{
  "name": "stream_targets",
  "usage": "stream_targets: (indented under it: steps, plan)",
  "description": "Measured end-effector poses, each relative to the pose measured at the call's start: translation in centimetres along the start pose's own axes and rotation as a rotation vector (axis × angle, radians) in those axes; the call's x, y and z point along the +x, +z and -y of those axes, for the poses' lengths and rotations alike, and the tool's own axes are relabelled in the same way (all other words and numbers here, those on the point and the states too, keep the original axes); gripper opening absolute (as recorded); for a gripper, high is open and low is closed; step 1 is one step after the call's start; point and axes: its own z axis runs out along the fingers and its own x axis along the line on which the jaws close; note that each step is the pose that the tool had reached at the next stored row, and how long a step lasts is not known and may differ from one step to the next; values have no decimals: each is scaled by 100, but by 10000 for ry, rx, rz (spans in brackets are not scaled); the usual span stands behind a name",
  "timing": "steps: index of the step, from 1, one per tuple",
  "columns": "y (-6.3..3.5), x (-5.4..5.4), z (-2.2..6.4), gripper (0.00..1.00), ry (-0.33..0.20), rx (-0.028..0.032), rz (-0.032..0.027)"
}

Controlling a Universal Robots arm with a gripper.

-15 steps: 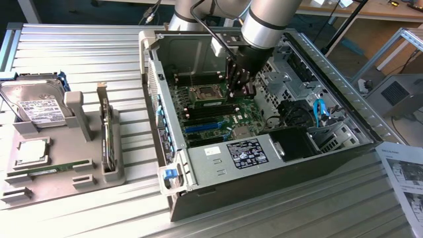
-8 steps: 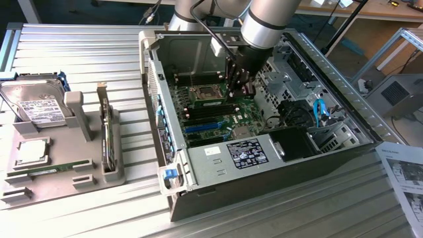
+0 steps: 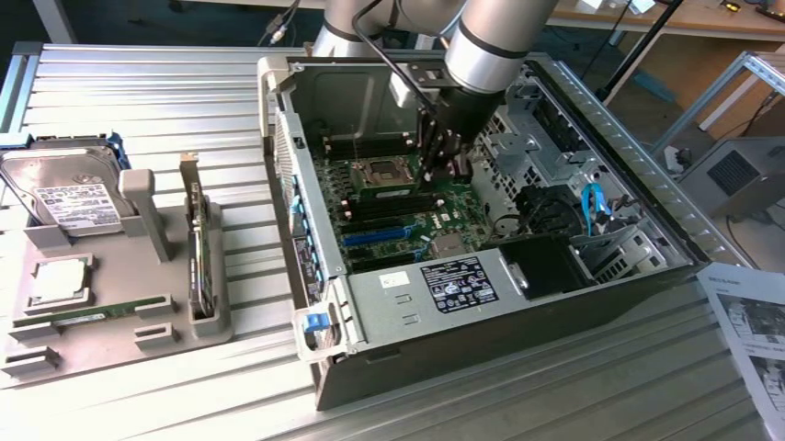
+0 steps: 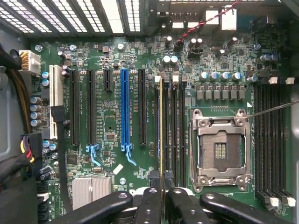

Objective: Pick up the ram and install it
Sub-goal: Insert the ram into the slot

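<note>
From where I stand the arm reaches down into the open computer case (image 3: 405, 312), with the gripper (image 3: 439, 161) low over the motherboard (image 4: 112, 126), beside the empty CPU socket (image 4: 220, 149). In the wrist view its two dark fingers (image 4: 148, 205) are pinched narrow on the ram (image 4: 161, 130). The stick shows edge-on as a thin yellowish line running away from the gripper (image 4: 161, 191). That line lies right along the bank of black memory slots (image 4: 175, 130), on the slot at the side facing the blue expansion slot (image 4: 124, 107), between that blue slot and the socket. So the pick-up looks done, and the stick is inside the case and lined up with a slot. I can't tell from here whether its lower edge is touching the slot, is partly in, or is pressed home, and the slot's end latches are too small to read. With the fingers clamped on it, I'd judge the seating unfinished and the release not yet made. Off to the exterior view's left, well apart from the case, the grey parts tray (image 3: 123, 344) holds a hard drive (image 3: 68, 197), a square silver processor (image 3: 58, 280), an upright expansion card (image 3: 197, 248) and a green strip (image 3: 80, 319) that may be another memory stick.
</note>
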Motion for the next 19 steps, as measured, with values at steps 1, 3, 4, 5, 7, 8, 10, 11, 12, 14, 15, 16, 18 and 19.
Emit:
stream_targets:
  steps: [1, 3, 4, 5, 7, 8, 10, 11, 12, 14, 15, 16, 18, 19]
  plan:
    - [11, 0, 1, 12, 0, 0, 0]
    - [43, 1, 2, 12, 0, 0, 1]
    - [51, 1, 2, 12, -1, -1, 0]
    - [51, 1, 2, 12, 0, -1, -1]
    - [51, 1, 2, 12, 0, -1, 0]
    - [52, 1, 2, 12, 0, -1, 0]
    - [52, 1, 2, 12, -2, 0, 0]
    - [52, 1, 2, 12, -7, -1, 0]
    - [53, 1, 3, 12, -15, -1, -1]
    - [53, 1, 3, 12, -29, -1, -1]
    - [54, 1, 3, 12, -31, -1, -1]
    - [54, 1, 4, 12, -31, -1, -1]
    - [66, 1, 1, 12, -33, 0, 2]
    - [67, 1, 1, 12, -32, -1, 0]
